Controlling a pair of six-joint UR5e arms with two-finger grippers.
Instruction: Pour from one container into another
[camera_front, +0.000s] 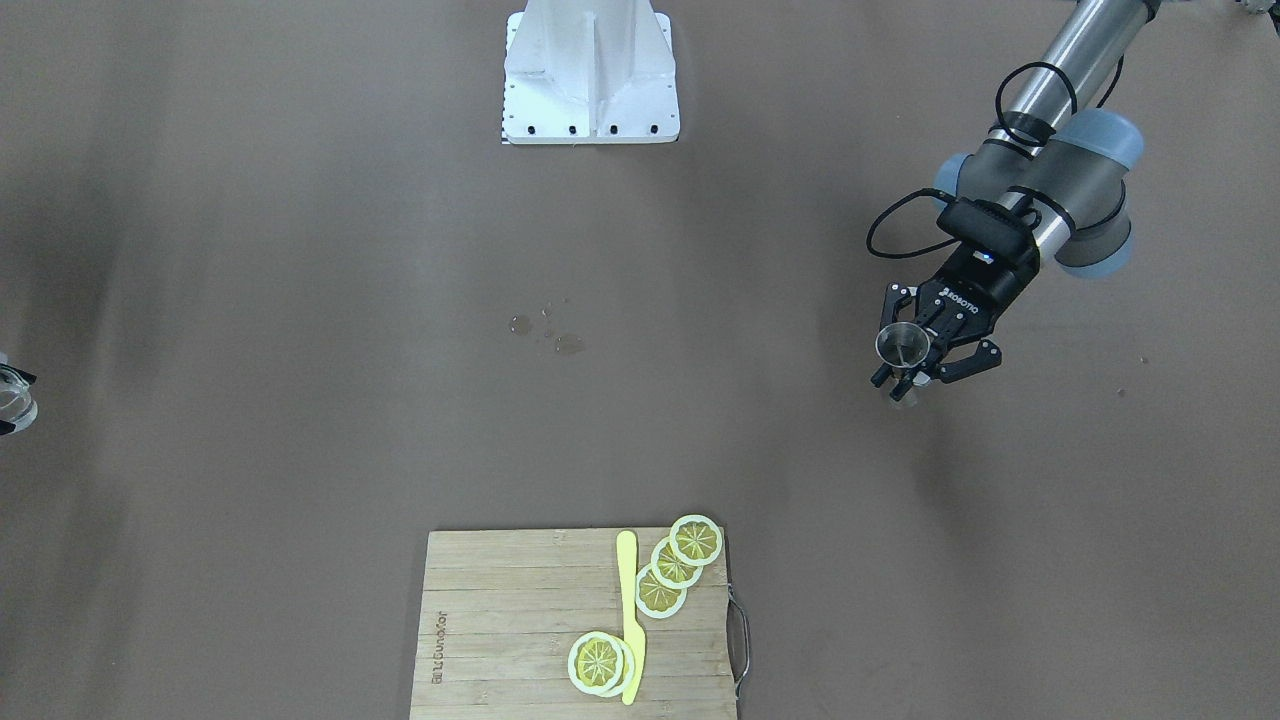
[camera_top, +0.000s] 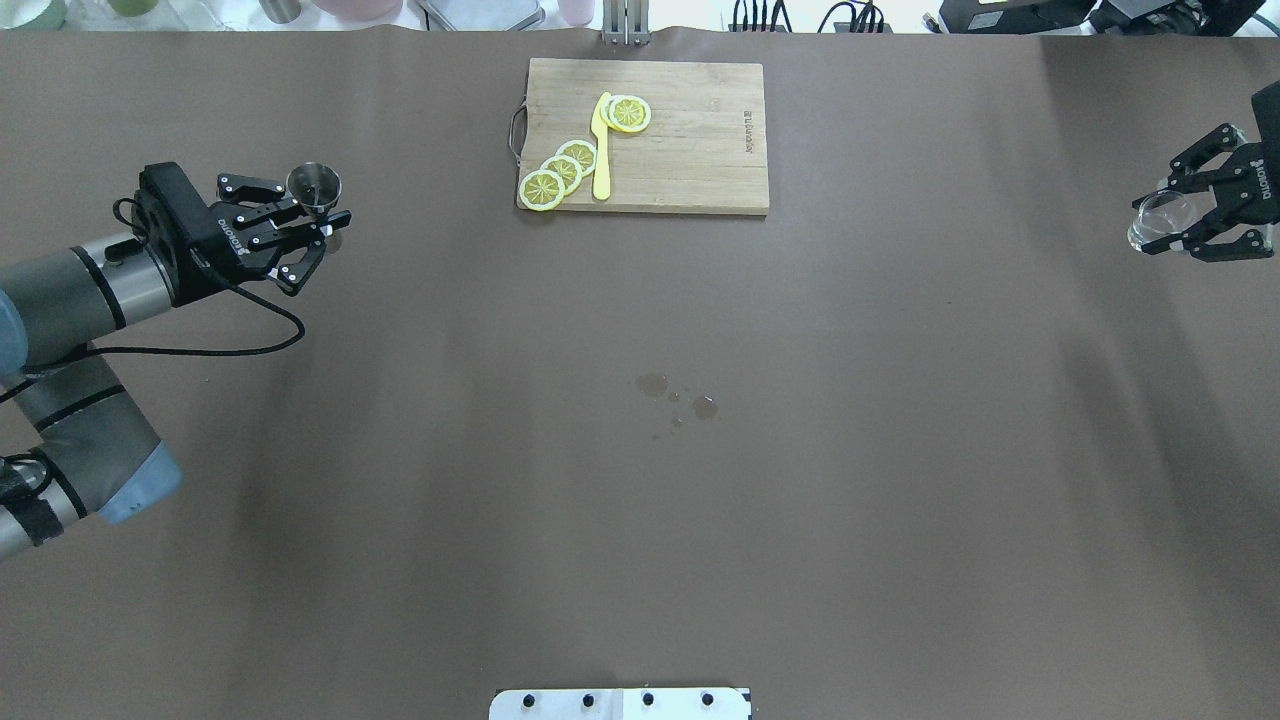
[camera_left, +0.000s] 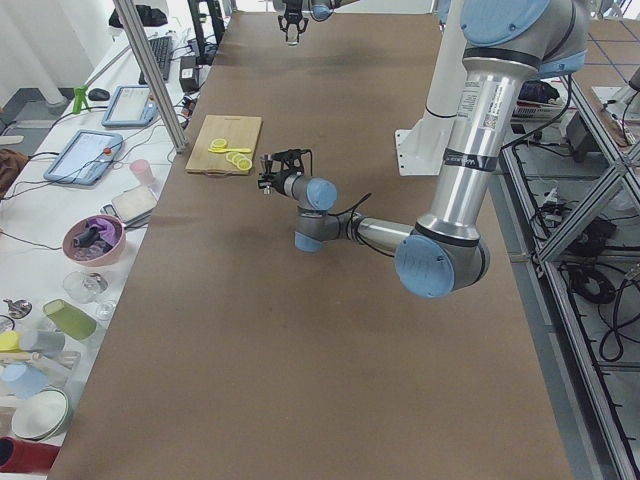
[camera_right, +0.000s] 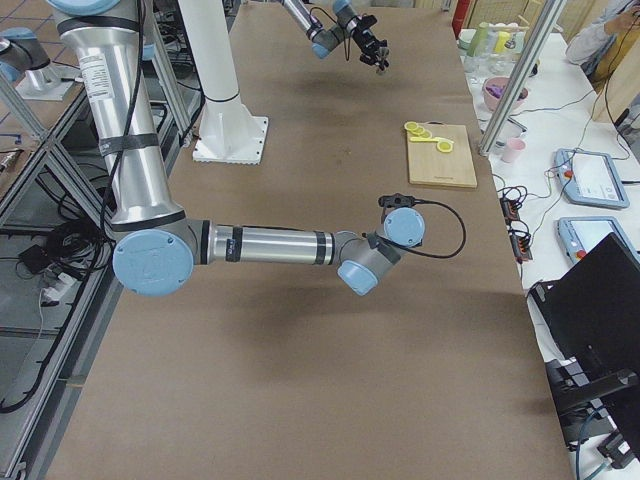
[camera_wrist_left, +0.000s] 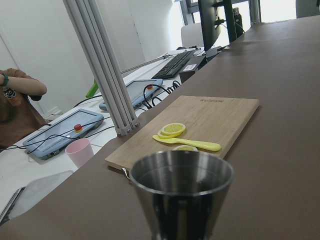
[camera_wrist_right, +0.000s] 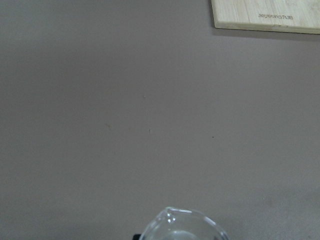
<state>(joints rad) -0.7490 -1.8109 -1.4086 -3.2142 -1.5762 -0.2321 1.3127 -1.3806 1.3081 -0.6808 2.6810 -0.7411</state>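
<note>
While ROBOTIQ-marked left hand (camera_front: 908, 372) grips cup (camera_front: 902, 345), right hand (camera_top: 1160, 216) grips glass (camera_top: 1152, 222).

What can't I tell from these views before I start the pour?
- Contents of the metal cup: the left wrist view shows only a dark interior, and it is too small overhead.
- Fill level of the glass: cut off by the right wrist view's bottom edge and the front view's left edge; small and transparent overhead.
- Wet spots at table centre: too small to identify.

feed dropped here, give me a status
Left gripper shut on steel cup, upright. Right gripper shut on clear glass, opposite end of table. Small wet spots on table between them.
</note>
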